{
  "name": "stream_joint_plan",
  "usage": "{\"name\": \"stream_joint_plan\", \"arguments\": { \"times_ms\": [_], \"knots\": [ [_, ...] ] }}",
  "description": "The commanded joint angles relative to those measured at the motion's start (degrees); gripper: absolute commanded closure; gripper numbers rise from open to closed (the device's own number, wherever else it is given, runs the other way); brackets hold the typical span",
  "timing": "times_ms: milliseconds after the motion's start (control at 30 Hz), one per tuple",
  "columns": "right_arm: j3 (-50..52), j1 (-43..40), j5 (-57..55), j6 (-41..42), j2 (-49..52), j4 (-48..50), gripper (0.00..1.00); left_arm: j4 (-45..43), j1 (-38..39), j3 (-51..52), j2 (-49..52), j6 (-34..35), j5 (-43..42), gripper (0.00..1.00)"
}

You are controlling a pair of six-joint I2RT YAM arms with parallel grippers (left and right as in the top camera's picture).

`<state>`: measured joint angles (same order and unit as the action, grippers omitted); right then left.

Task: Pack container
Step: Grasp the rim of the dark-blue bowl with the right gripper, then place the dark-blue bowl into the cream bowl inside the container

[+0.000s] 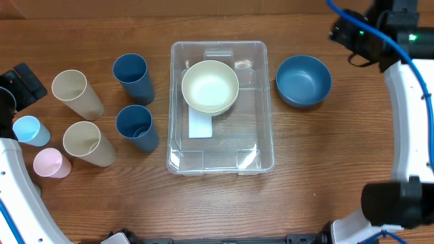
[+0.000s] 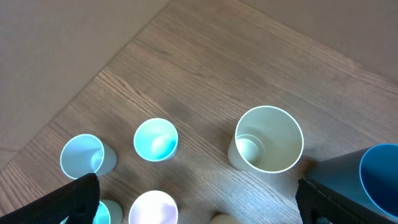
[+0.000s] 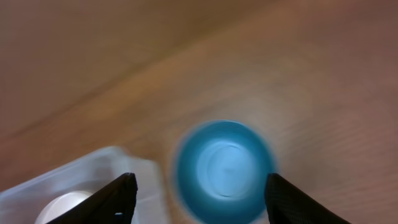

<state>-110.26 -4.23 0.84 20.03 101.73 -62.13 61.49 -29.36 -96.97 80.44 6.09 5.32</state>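
Observation:
The clear plastic container [image 1: 220,152] sits mid-table with a cream bowl [image 1: 210,86] inside its far half, over a white label [image 1: 201,127]. A blue bowl [image 1: 303,80] stands on the table right of it and shows blurred in the right wrist view [image 3: 222,169], beside the container's corner [image 3: 93,180]. My right gripper [image 3: 198,196] is open and empty, high above the blue bowl; its arm is at the far right [image 1: 359,32]. My left gripper [image 2: 198,202] is open and empty above the cups at the left; its arm is at the left edge [image 1: 20,85].
Left of the container stand two dark blue cups [image 1: 131,76] [image 1: 137,127], two cream cups [image 1: 76,93] [image 1: 88,143], a light blue cup [image 1: 30,131] and a pink cup [image 1: 51,163]. The left wrist view shows a cream cup [image 2: 268,139], light blue cups [image 2: 155,139] and the pink cup [image 2: 153,208].

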Motion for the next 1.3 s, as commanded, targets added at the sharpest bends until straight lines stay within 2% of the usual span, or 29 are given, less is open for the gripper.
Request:
{"name": "stream_joint_plan", "arguments": {
  "times_ms": [0,100,233,267,333,367,400,500,567,700,833,900,1000,1067,1167,1267],
  "knots": [
    [5.8,-4.9,1.8,2.7,8.0,0.5,0.20,-0.2,-0.2,-1.1,0.2,1.0,-0.5,0.00],
    [8.7,-6.4,8.3,2.4,14.6,2.4,0.22,-0.2,-0.2,-1.1,0.2,1.0,-0.5,0.00],
    [8.7,-5.8,9.6,2.5,20.9,3.3,0.24,-0.2,-0.2,-1.1,0.2,1.0,-0.5,0.00],
    [8.7,-5.7,9.6,2.5,22.0,3.2,0.28,-0.2,-0.2,-1.1,0.2,1.0,-0.5,0.00],
    [8.9,-5.7,9.6,2.6,23.4,2.8,0.45,-0.2,-0.2,-1.1,0.2,1.0,-0.5,0.00],
    [9.7,-5.7,9.2,2.6,23.5,3.1,0.84,-0.2,-0.2,-1.1,0.2,1.0,-0.5,0.00],
    [10.4,-5.7,9.1,2.8,23.5,3.1,0.91,-0.2,-0.2,-1.1,0.2,1.0,-0.5,0.00],
    [13.0,-5.7,7.3,2.8,23.5,3.6,0.91,-0.1,-0.2,-1.1,0.2,1.0,-0.5,0.00],
    [14.8,-5.9,5.1,4.0,23.5,4.3,0.96,-0.2,-0.2,-1.1,0.2,1.0,-0.5,0.00],
    [13.9,-6.1,4.9,4.0,20.5,3.3,0.96,0.0,-0.3,-1.1,0.3,1.0,-0.5,0.00],
    [12.1,-3.9,4.8,4.0,5.4,2.7,0.96,0.0,-0.2,-1.1,0.3,1.0,-0.5,0.00],
    [11.9,1.0,4.8,4.0,-5.2,2.7,0.96,0.0,-0.2,-1.1,0.3,1.0,-0.5,0.00],
    [11.9,10.9,4.3,4.0,-12.8,2.6,0.96,0.0,-0.2,-1.1,0.5,1.0,-0.5,0.00],
    [12.0,20.0,2.7,4.0,-12.9,2.6,0.96,0.0,-0.2,-1.1,0.5,1.0,-0.5,0.00],
    [12.4,30.6,-5.7,4.1,-5.2,5.0,0.96,0.0,-0.2,-1.1,0.5,1.0,-0.5,0.00],
    [12.4,31.6,-5.0,6.0,4.0,8.0,0.96,0.0,-0.2,-1.1,0.5,1.0,-0.5,0.00]
  ]
}}
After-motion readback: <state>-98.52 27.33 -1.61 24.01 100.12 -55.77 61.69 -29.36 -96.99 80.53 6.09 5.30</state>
